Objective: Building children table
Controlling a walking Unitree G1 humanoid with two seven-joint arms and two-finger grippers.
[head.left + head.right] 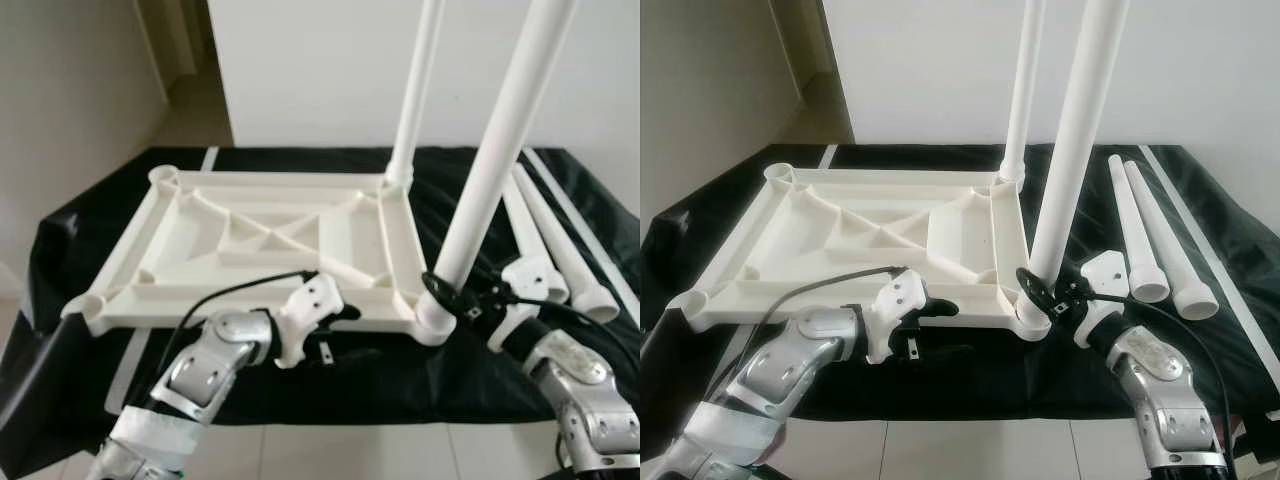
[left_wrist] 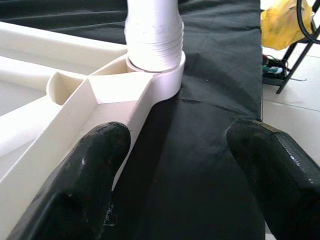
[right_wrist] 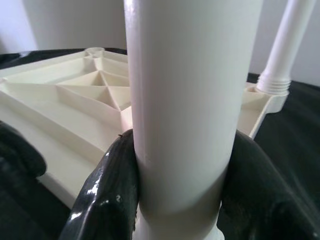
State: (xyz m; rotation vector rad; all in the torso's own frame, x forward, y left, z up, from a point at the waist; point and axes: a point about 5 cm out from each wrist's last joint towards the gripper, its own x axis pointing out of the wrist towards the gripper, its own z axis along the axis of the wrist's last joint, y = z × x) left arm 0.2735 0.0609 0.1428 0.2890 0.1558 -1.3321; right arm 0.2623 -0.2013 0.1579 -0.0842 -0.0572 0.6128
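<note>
**Second leg going into the near right socket**

Left eye view: the white tabletop (image 1: pixel 270 245) lay upside down on the black-covered bench (image 1: pixel 90 225). One leg (image 1: pixel 418 90) stood in the far right corner socket. The right gripper (image 1: pixel 452 297) clasped a second leg (image 1: pixel 500 150) low down, at the near right corner socket. The left gripper (image 1: pixel 330 325) sat at the tabletop's near edge.

Right eye view: two loose legs (image 1: pixel 1145 245) lay side by side near the bench's right edge. That made four legs: two upright, two loose. Two left-hand sockets stood empty.

Left wrist view: the left fingers (image 2: pixel 85 185) were spread wide, one against the tabletop's rim.

Right wrist view: the right fingers (image 3: pixel 112 190) pressed both sides of the second leg.

Judging by this, the leg was being seated; the next move likely calls for twisting it home while the tabletop is braced.
</note>
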